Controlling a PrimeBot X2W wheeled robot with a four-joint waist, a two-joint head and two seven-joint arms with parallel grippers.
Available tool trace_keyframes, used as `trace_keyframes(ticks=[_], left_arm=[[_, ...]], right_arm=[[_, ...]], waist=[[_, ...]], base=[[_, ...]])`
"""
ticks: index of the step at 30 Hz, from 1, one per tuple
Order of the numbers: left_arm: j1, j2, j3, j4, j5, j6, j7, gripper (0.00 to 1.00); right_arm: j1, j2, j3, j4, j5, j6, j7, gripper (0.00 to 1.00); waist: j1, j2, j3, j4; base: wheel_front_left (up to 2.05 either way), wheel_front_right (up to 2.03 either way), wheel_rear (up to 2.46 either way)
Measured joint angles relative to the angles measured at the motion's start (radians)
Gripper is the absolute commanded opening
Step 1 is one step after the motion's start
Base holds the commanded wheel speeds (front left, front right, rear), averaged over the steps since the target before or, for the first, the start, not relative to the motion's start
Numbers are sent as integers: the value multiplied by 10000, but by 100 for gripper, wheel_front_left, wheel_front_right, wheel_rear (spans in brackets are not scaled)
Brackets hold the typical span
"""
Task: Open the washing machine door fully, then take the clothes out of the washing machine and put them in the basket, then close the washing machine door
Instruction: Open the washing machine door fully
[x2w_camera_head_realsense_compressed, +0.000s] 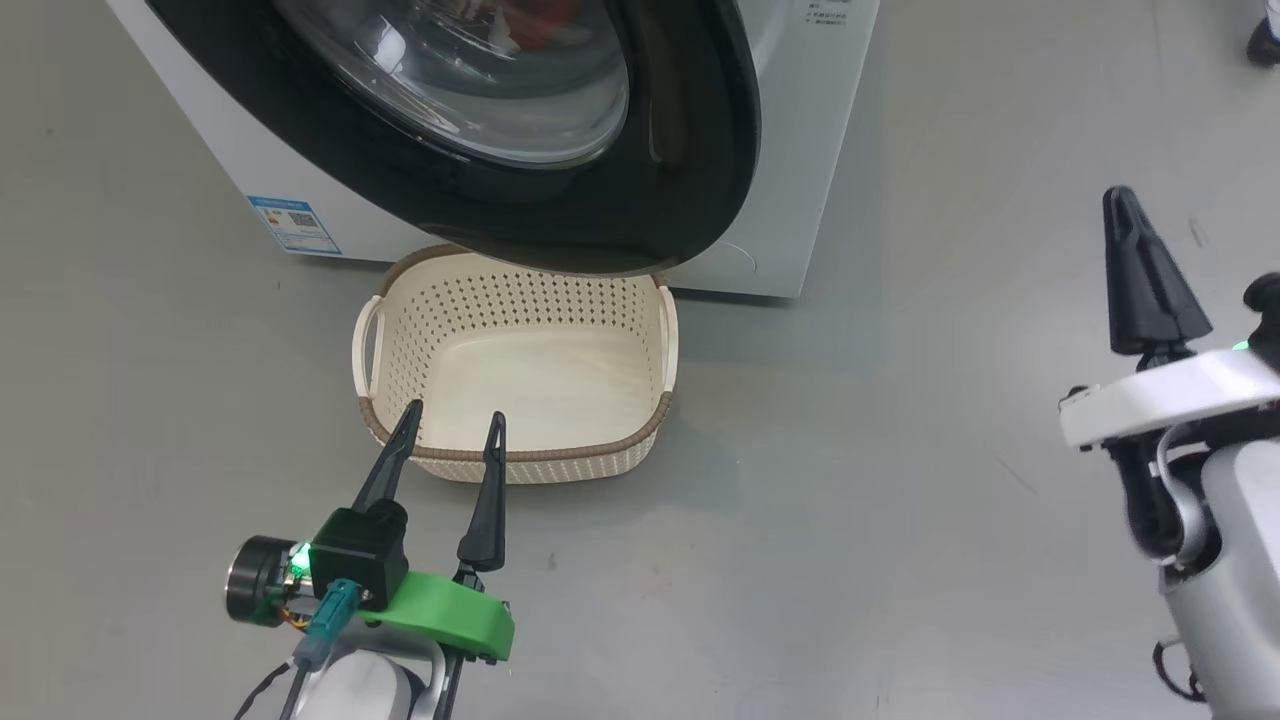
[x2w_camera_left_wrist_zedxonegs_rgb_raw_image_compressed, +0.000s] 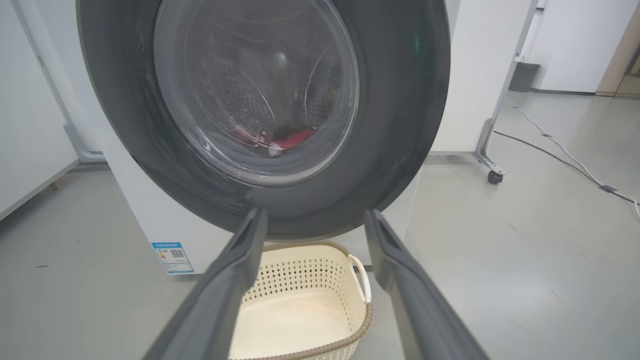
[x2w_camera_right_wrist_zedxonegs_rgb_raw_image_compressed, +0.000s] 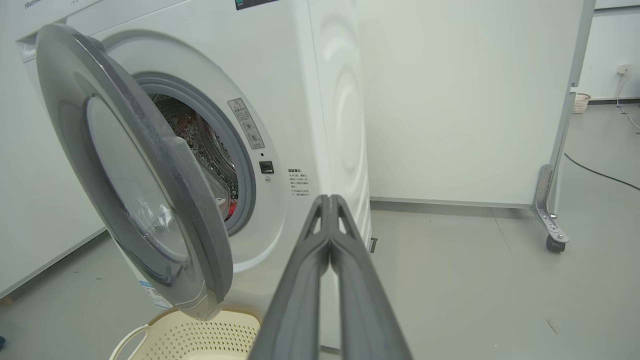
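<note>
one door (x2w_camera_head_realsense_compressed: 700, 130): a wide glossy black rim around a bulging clear glass bowl. it stands part open, swung out from the front of the one white washer (x2w_camera_right_wrist_zedxonegs_rgb_raw_image_compressed: 300, 100), with its lower edge hanging over the far rim of the basket (x2w_camera_head_realsense_compressed: 520, 465). one basket, cream and perforated, with a brown woven-look rim and two white handles, sits on the grey floor (x2w_camera_head_realsense_compressed: 900, 450) just beside the washer's base; its pale bottom is in plain sight. a blue sticker (x2w_camera_head_realsense_compressed: 295, 225) marks the washer's lower front corner. red clothes (x2w_camera_left_wrist_zedxonegs_rgb_raw_image_compressed: 300, 137) with a bit of white lie low in the steel drum (x2w_camera_right_wrist_zedxonegs_rgb_raw_image_compressed: 200, 145), seen through the glass in the left wrist view; how many pieces, i cannot tell. the left gripper (x2w_camera_head_realsense_compressed: 455, 412) has its two fingers spread apart, tips over the basket's near rim, gripping nothing. the right gripper (x2w_camera_head_realsense_compressed: 1122, 200) has its fingers pressed together on nothing, out over the floor, well apart from the door and basket.
</note>
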Motion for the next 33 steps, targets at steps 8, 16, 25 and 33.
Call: trace_keyframes(ticks=[8, 16, 25, 33], left_arm=[[-338, 6, -299, -125, -65, 0, 0, 100], [-694, 4, -533, -203, -192, 0, 0, 100], [-927, 2, -738, -270, -403, 0, 0, 100], [-1102, -2, -903, -345, -439, 0, 0, 100]], right_arm=[[-2287, -631, -594, 35, 777, 105, 1076, 0], [-3812, 77, -1062, 1104, 3567, 201, 3032, 0], [-5346, 347, -1432, 2324, 5371, -52, 5097, 0], [-6463, 748, -1544, 3269, 6596, -922, 6953, 0]], waist=[[0, 0, 513, 339], [0, 0, 1041, 731], [0, 0, 1477, 1079], [0, 0, 1816, 1335]], base=[[0, 0, 0], [0, 0, 0], [0, 0, 0], [0, 0, 0]])
